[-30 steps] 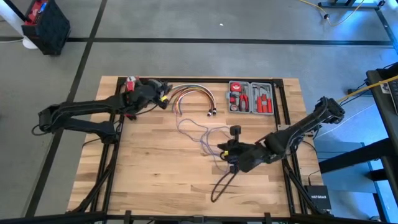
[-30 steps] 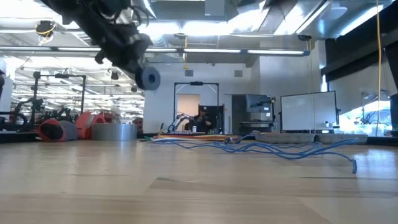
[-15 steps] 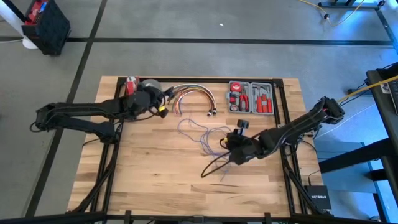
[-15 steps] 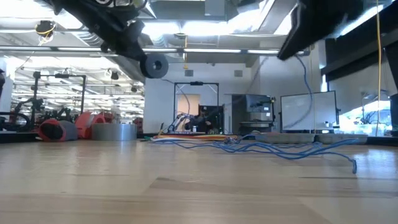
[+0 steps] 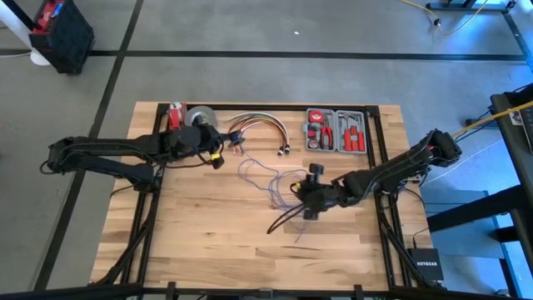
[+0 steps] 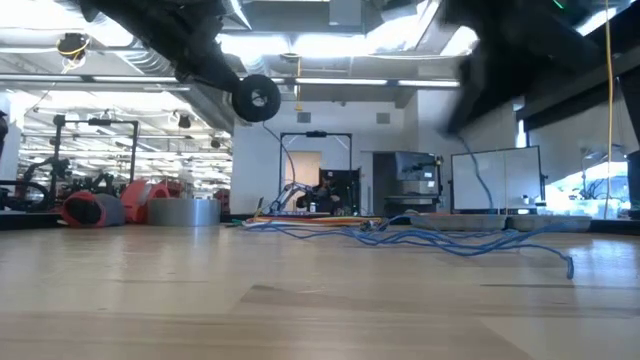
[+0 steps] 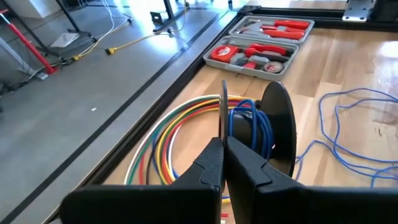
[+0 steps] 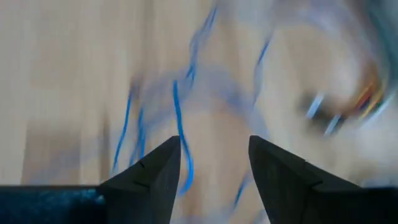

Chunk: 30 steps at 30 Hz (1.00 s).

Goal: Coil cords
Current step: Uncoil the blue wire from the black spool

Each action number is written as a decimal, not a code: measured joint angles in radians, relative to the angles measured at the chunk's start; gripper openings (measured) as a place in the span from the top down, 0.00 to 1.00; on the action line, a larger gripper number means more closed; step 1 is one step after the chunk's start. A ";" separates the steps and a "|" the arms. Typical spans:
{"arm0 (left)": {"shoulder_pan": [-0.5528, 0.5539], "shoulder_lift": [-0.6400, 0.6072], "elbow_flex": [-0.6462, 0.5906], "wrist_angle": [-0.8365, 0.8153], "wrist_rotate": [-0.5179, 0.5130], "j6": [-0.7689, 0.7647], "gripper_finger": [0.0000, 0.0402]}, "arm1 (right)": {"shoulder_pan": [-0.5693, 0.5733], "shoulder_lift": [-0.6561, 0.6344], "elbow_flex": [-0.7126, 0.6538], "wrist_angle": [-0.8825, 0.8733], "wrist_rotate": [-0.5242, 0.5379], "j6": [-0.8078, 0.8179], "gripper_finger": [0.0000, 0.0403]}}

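The thin blue cord (image 5: 268, 178) lies in loose loops on the wooden table's middle (image 6: 450, 240). Part of it is wound on a small black spool (image 7: 250, 127), which shows as a disc in the low view (image 6: 257, 97). My left gripper (image 5: 218, 156) is shut on that spool, above the table near the far left. My right gripper (image 5: 302, 204) hangs open over the right side of the loops. A strand (image 8: 180, 127) shows between its fingers (image 8: 214, 146). The wrist view is too blurred to tell whether the strand touches them. My left gripper pinches the thin rim of the spool's near flange (image 7: 222, 121) between its two fingertips, which come at it slanting slightly downward. The spool is lifted clear of the table, its flanges upright. Cord (image 7: 305, 155) trails from it down to the loops on the table.
An arched bundle of orange, red, yellow and white cables (image 5: 260, 125) lies at the far edge, with a grey tape roll (image 5: 198, 115) to its left. An open tool case (image 5: 336, 131) stands at the far right. A black cable (image 5: 286, 221) trails under the right gripper.
My left gripper has carried the spool from beside the tape roll toward the table's near edge, rolling as it went. My right gripper has sunk and shifted toward the table's far side, over the loops. A strand under it in the low view hangs lower now.
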 joint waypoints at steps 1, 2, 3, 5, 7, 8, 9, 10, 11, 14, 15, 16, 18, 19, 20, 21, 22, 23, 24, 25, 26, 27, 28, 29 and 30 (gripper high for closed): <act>0.000 0.000 0.000 0.000 0.000 0.001 1.00 | -0.004 0.000 -0.010 -0.061 -0.049 0.033 0.52; 0.000 0.000 0.000 0.000 0.000 0.002 1.00 | -0.003 0.001 -0.012 -0.132 -0.089 0.072 0.52; 0.000 0.000 0.000 0.000 0.000 0.002 1.00 | -0.002 0.002 -0.012 -0.190 -0.123 0.109 0.52; 0.000 0.000 0.000 0.000 0.000 -0.002 1.00 | -0.001 0.002 -0.004 -0.285 -0.186 0.189 0.52; 0.000 0.000 0.000 0.000 0.000 -0.003 1.00 | -0.001 0.002 0.025 -0.346 -0.254 0.239 0.52; 0.000 0.000 0.000 0.000 -0.001 -0.003 1.00 | -0.001 0.002 0.048 -0.363 -0.290 0.245 0.52; 0.000 0.000 0.000 0.000 0.000 -0.004 1.00 | -0.003 0.002 0.075 -0.377 -0.329 0.246 0.51; 0.000 0.000 0.000 0.000 -0.001 -0.005 1.00 | -0.006 0.002 0.105 -0.396 -0.359 0.246 0.51; 0.000 0.000 0.000 0.000 -0.001 -0.006 1.00 | -0.009 0.002 0.133 -0.413 -0.380 0.241 0.51; 0.000 0.000 0.000 -0.001 -0.001 -0.006 1.00 | -0.008 0.001 0.225 -0.436 -0.387 0.227 0.51; 0.000 0.000 0.000 -0.001 -0.001 -0.006 1.00 | -0.008 0.001 0.249 -0.435 -0.366 0.210 0.51; 0.000 0.000 0.000 -0.001 -0.001 -0.006 1.00 | -0.008 0.001 0.270 -0.424 -0.329 0.188 0.51; 0.000 0.000 0.000 -0.001 -0.001 -0.001 1.00 | -0.008 0.001 0.286 -0.345 -0.217 0.114 0.51; 0.000 0.000 0.000 -0.001 -0.001 -0.002 1.00 | -0.008 0.001 0.284 -0.283 -0.143 0.064 0.51; 0.000 0.000 0.000 -0.001 -0.001 -0.002 1.00 | -0.008 0.001 0.274 -0.205 -0.064 0.013 0.51; 0.000 0.000 0.000 -0.001 -0.001 -0.002 1.00 | -0.008 0.001 0.260 -0.130 -0.001 -0.032 0.51; 0.000 0.000 0.000 -0.001 -0.001 -0.003 1.00 | -0.009 0.005 0.237 -0.035 0.054 -0.084 0.51; 0.000 0.000 0.000 -0.001 -0.001 -0.005 1.00 | -0.020 0.012 0.213 0.063 0.090 -0.148 0.51; 0.000 0.000 0.000 0.000 -0.001 -0.005 1.00 | -0.034 0.022 0.186 0.161 0.107 -0.214 0.51; -0.001 0.000 0.000 -0.001 -0.001 -0.005 1.00 | -0.050 0.037 0.158 0.251 0.112 -0.265 0.51; -0.001 0.000 0.000 -0.001 -0.001 -0.004 1.00 | -0.072 0.052 0.133 0.329 0.111 -0.300 0.51; -0.001 0.000 0.001 0.000 -0.001 -0.002 1.00 | -0.093 0.070 0.112 0.392 0.109 -0.320 0.51; -0.001 0.000 0.001 0.000 -0.002 -0.001 1.00 | -0.114 0.090 0.097 0.437 0.101 -0.328 0.51; -0.001 0.000 0.001 -0.001 -0.001 -0.001 1.00 | -0.135 0.107 0.088 0.463 0.081 -0.331 0.51; -0.001 0.000 0.001 -0.001 -0.001 -0.002 1.00 | -0.157 0.126 0.080 0.471 0.064 -0.332 0.51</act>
